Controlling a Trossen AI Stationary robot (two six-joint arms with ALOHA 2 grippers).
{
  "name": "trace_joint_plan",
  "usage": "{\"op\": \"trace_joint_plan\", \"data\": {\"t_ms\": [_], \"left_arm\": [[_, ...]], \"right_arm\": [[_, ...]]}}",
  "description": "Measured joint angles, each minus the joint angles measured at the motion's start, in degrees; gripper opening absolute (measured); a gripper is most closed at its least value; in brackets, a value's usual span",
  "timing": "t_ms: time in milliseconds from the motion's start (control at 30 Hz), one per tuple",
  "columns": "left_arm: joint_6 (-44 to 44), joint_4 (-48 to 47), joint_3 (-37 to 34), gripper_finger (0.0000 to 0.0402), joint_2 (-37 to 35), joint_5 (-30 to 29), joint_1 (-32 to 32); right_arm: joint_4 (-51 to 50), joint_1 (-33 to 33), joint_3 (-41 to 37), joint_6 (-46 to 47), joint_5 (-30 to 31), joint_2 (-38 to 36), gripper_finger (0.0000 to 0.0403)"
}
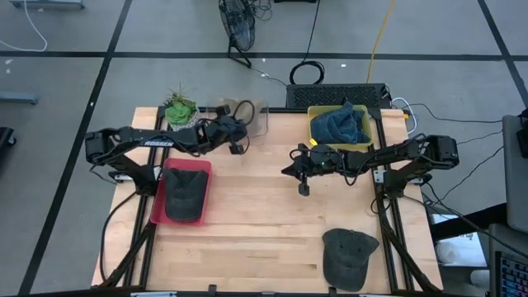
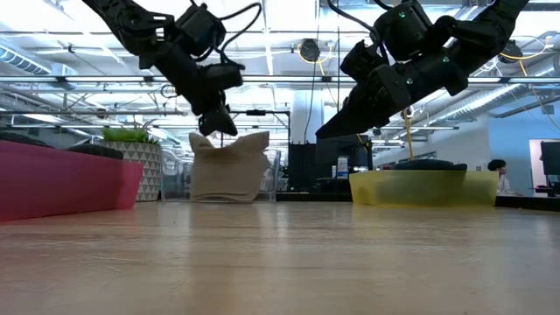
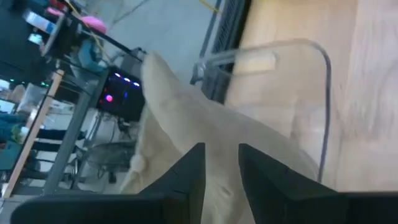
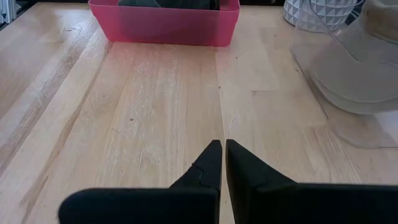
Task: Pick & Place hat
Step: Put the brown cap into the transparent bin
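A beige hat [image 2: 229,171] stands bunched in a clear bin [image 1: 262,124] at the table's far edge. My left gripper [image 2: 226,129] sits on the top of that hat [image 3: 186,112], fingers closed on its cloth. My right gripper [image 1: 287,172] hovers shut above the bare middle of the table [image 4: 222,149], pointing toward the left side. A dark hat [image 1: 186,194] lies in a red bin [image 1: 169,165] at the left. A blue hat [image 1: 342,125] fills a yellow bin [image 1: 318,132] at the far right. Another dark cap [image 1: 346,256] rests on the table near the right front. My left gripper pinches a raised fold of the beige hat's top [image 3: 221,186] between its two fingers; cloth fills the narrow gap between them. The fingers [image 3: 189,171] come slanting down from the table's left and near side. The hat's lower part rests inside the clear bin.
A potted green plant [image 1: 180,109] stands at the far left corner beside the clear bin. A dark box [image 1: 334,95] and cables lie beyond the far edge. Bare wood [image 1: 264,223] spans the table's middle and near side.
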Motion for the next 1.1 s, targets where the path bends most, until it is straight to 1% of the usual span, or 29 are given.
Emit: {"op": "trace_joint_plan", "data": {"t_ms": [100,167,233,300,433,533,567,700,733,767,933,1100], "left_arm": [[0.2,-2.0,0.0,0.0108,0.0,-0.2,0.0],[0.5,-1.8,0.0,0.0108,0.0,-2.2,0.0],[0.6,1.0,0.0,0.0108,0.0,-4.9,0.5],[-1.0,4.2,0.0,0.0108,0.0,-5.0,1.6],[-7.9,5.8,0.0,0.0108,1.3,3.6,5.0],[-11.0,5.5,0.0,0.0108,3.2,4.1,7.8],[-12.0,5.8,0.0,0.0108,3.7,5.8,8.9],[-15.5,5.4,0.0,0.0108,5.4,20.0,11.9],[-15.5,5.4,0.0,0.0108,5.6,22.3,12.0],[-15.4,5.3,0.0,0.0108,5.8,23.2,12.1],[-12.9,5.2,0.0,0.0108,6.1,23.3,11.6],[-13.9,4.8,0.0,0.0108,6.1,16.4,11.9]], "right_arm": [[0.0,0.0,0.0,0.0,0.0,0.0,0.0000],[0.0,0.0,0.0,0.0,0.0,0.0,0.0000],[0.2,0.0,0.0,0.0,0.0,0.0,0.0000],[0.5,0.0,0.0,0.0,0.0,0.0,0.0000],[0.5,0.0,0.0,0.0,0.0,0.0,0.0000],[0.6,0.0,0.0,0.0,0.0,0.0,0.0000],[0.6,0.0,0.0,0.0,0.0,0.0,0.0000],[0.6,0.0,0.0,0.0,0.0,0.0,0.0000],[0.6,0.0,0.0,0.1,0.0,0.0,0.0000],[0.6,0.0,0.0,0.0,0.0,0.0,0.0000],[0.5,0.0,0.0,0.1,0.0,0.0,0.0000],[0.5,0.0,0.0,0.1,0.0,0.0,0.0000]]}}
